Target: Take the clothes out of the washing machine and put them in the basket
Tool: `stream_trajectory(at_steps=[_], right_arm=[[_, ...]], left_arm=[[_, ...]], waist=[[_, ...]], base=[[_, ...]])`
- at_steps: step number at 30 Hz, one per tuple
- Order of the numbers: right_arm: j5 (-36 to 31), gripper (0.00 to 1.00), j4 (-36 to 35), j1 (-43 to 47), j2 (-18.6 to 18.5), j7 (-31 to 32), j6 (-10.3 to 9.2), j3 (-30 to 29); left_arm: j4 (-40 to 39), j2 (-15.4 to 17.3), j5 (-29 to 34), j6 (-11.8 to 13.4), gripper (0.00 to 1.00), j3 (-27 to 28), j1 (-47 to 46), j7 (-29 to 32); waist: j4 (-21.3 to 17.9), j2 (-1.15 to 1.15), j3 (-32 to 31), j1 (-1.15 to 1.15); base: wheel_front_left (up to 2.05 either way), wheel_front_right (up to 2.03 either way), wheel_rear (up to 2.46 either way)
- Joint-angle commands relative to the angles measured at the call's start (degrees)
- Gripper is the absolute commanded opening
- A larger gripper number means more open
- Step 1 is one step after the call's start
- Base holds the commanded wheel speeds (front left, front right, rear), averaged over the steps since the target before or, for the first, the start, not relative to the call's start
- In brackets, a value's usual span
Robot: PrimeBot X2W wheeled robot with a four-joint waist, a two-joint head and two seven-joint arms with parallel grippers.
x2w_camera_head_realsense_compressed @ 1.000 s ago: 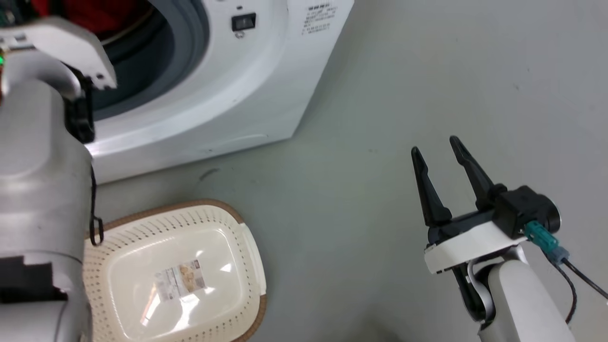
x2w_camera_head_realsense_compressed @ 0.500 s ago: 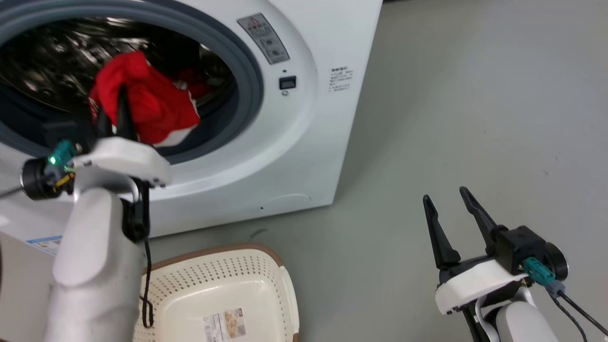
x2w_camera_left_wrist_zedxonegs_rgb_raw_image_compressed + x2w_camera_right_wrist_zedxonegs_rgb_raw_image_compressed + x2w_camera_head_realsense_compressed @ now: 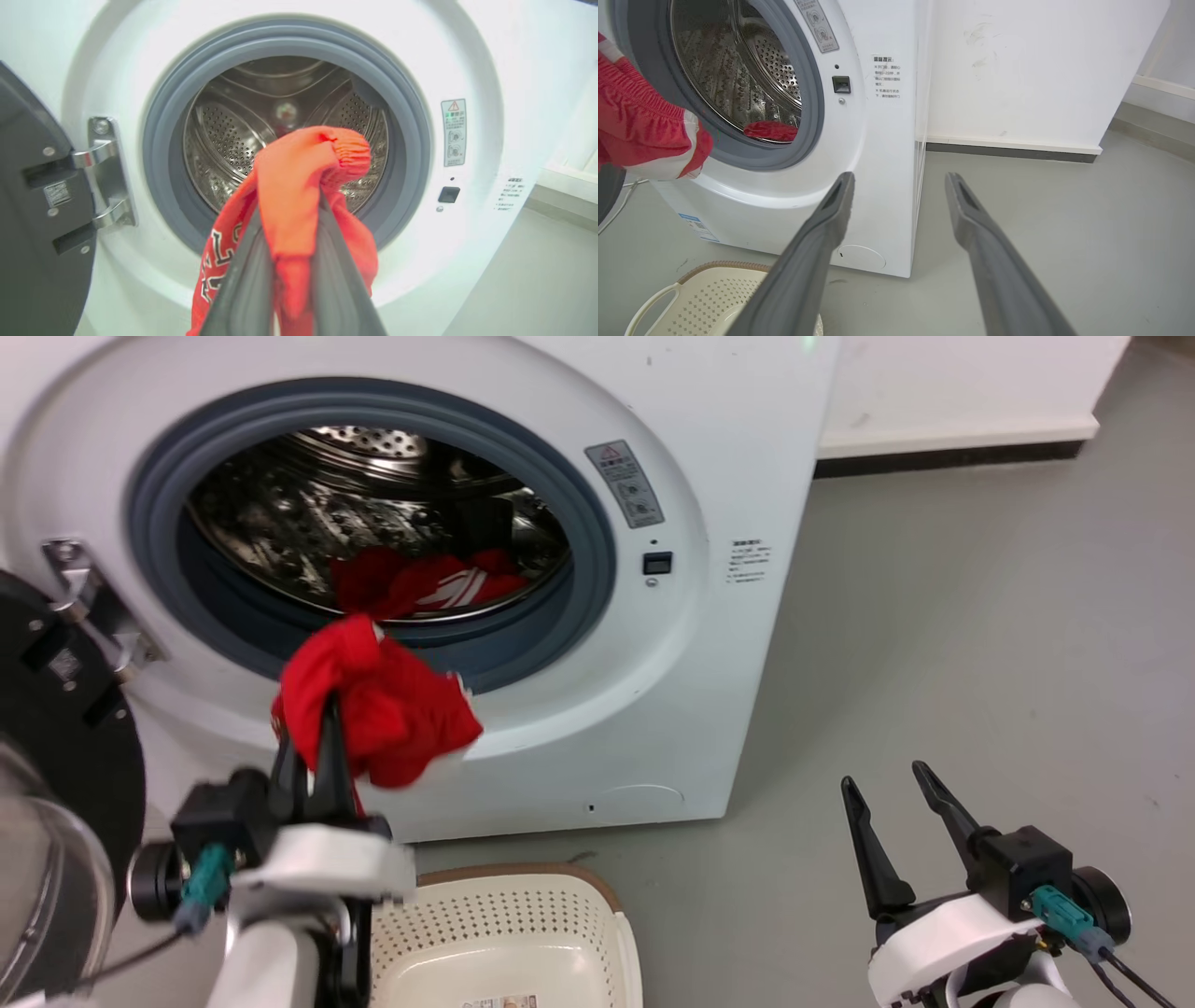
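The washing machine (image 3: pixel 709 644) stands with its door (image 3: pixel 56 756) swung open to the left. My left gripper (image 3: pixel 313 733) is shut on a red garment (image 3: pixel 383 709), which hangs bunched in front of the porthole's lower rim, above the basket (image 3: pixel 523 915). In the left wrist view the garment (image 3: pixel 303 158) drapes over and between my fingers (image 3: pixel 247 280). More red clothes (image 3: pixel 429 581) with white stripes lie at the bottom of the steel drum. My right gripper (image 3: pixel 884 775) is open over the bare floor to the right, holding nothing.
The basket (image 3: pixel 705 289) sits on the grey floor just in front of the washer, with a label inside. A white wall with a dark baseboard (image 3: pixel 943 457) runs behind at the right. Open floor (image 3: pixel 980 644) stretches to the washer's right.
The head camera has tilted up, showing more of the washer. My left gripper has drawn the red garment from the drum mouth out in front of the rim. The right gripper stays open.
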Motion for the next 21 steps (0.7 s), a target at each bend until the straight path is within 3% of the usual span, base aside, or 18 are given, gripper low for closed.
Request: stream_trajectory(at_steps=[1,5,10,17,21], right_arm=[[-0.31,1.0,-0.59,0.84,0.03,0.31,-0.04,-0.05],[-0.43,1.0,-1.71,1.65,0.03,0.88,-0.04,-0.37],[-0.46,1.0,-2.53,0.45,0.03,1.18,-0.04,0.52],[-0.69,1.0,-3.35,-1.64,0.03,1.08,-0.04,0.78],[-0.83,1.0,-3.93,-4.03,0.04,0.78,-0.04,1.08]], left_arm=[[-2.04,-0.3,-0.16,0.59,0.0,-0.25,2.77,0.6],[-5.86,-1.55,-0.77,1.47,0.0,-2.38,9.85,3.07],[-2.42,-2.74,-2.32,1.72,0.0,-5.29,15.11,3.64],[7.81,-3.61,-4.96,2.63,0.0,-7.02,14.25,1.27],[20.29,-3.9,-8.75,1.59,0.0,-7.45,8.65,-0.23]], waist=[[1.2,0.0,-0.89,0.02],[2.55,0.0,-0.32,0.02],[3.28,0.0,2.01,0.02],[3.15,0.0,7.42,0.02],[2.17,0.0,14.18,0.02]], base=[[0.0,0.0,0.0],[0.0,0.0,0.0],[0.0,0.0,0.0],[0.0,0.0,0.0],[0.0,0.0,0.0]])
